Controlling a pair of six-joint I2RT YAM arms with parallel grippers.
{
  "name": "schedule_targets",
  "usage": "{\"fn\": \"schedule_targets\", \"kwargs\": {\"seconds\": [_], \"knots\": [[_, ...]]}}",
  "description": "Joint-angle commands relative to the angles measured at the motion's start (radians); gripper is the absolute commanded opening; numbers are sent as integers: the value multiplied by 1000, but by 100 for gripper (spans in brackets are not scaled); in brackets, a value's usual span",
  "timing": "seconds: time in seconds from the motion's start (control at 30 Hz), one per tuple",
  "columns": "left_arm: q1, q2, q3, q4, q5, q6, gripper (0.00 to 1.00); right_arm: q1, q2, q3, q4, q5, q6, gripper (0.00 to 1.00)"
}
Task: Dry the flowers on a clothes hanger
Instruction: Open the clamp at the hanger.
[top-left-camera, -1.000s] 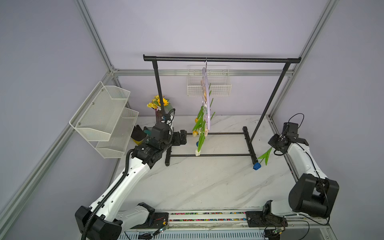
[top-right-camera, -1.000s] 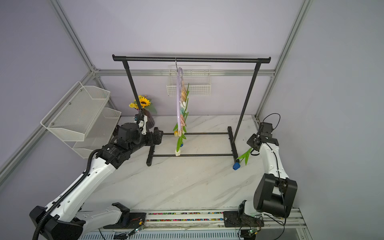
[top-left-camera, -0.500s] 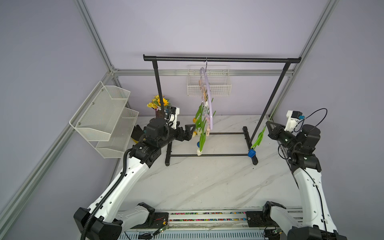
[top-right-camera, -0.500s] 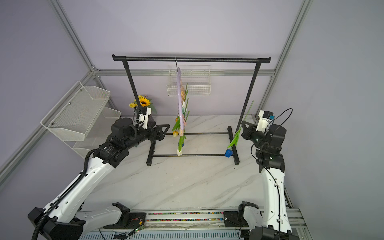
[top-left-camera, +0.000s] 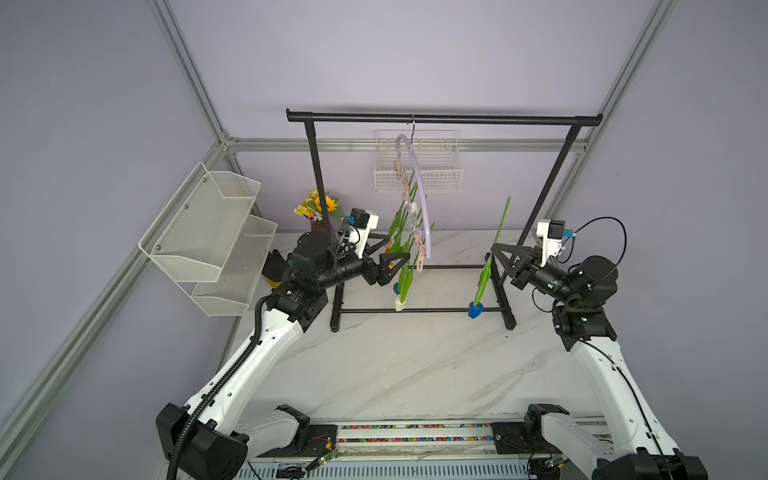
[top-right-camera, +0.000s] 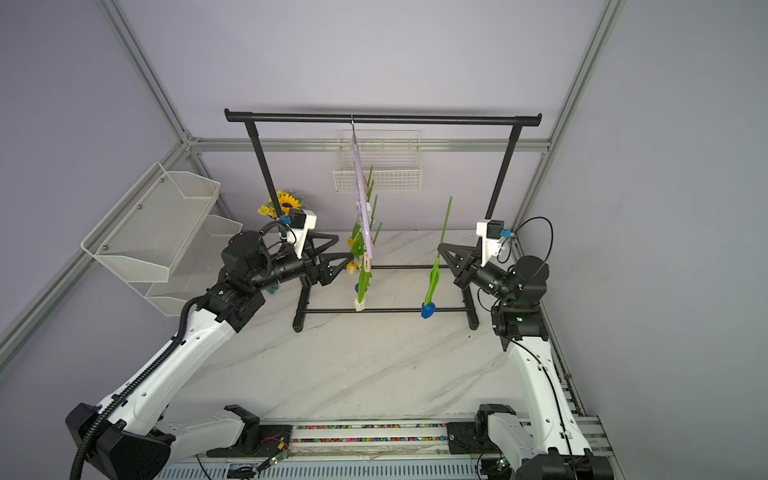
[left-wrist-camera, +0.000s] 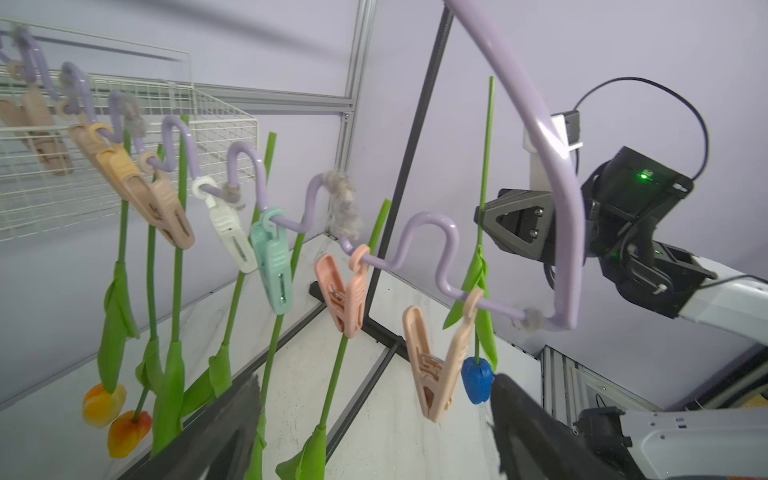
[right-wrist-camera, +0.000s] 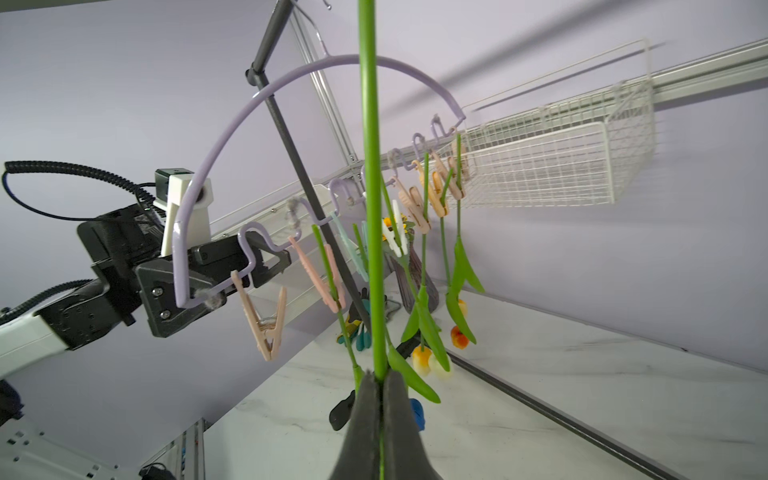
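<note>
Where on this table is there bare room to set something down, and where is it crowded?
Free: the table between the rack's base bar and the front rail. Crowded: under the flowers on the clothes hanger; beside the sunflower bouquet.

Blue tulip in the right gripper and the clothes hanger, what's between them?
Nothing: in both top views only open air separates the blue tulip, pinched in the right gripper, from the clothes hanger.

Non-task stuff: black rack (top-left-camera: 440, 119) bar runs way above the left gripper (top-left-camera: 399, 248), sunflower bouquet (top-left-camera: 316, 205) behind it, wire basket (top-left-camera: 436, 180) further back, mesh shelves (top-left-camera: 216, 232) off to its left, marble table (top-left-camera: 395, 365) below.
</note>
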Motion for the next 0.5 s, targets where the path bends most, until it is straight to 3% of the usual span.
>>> {"fn": "schedule_targets", "kwargs": {"seconds": [0.0, 0.3, 0.47], "knots": [[4, 21, 6, 96, 137, 44, 86, 38, 38, -5, 122, -46, 33, 0], [4, 94, 32, 127, 289, 49, 79, 163, 125, -19, 236, -34, 43, 0], [4, 136, 60, 131, 337, 47, 65, 231, 161, -38, 263, 7, 10, 0]]}}
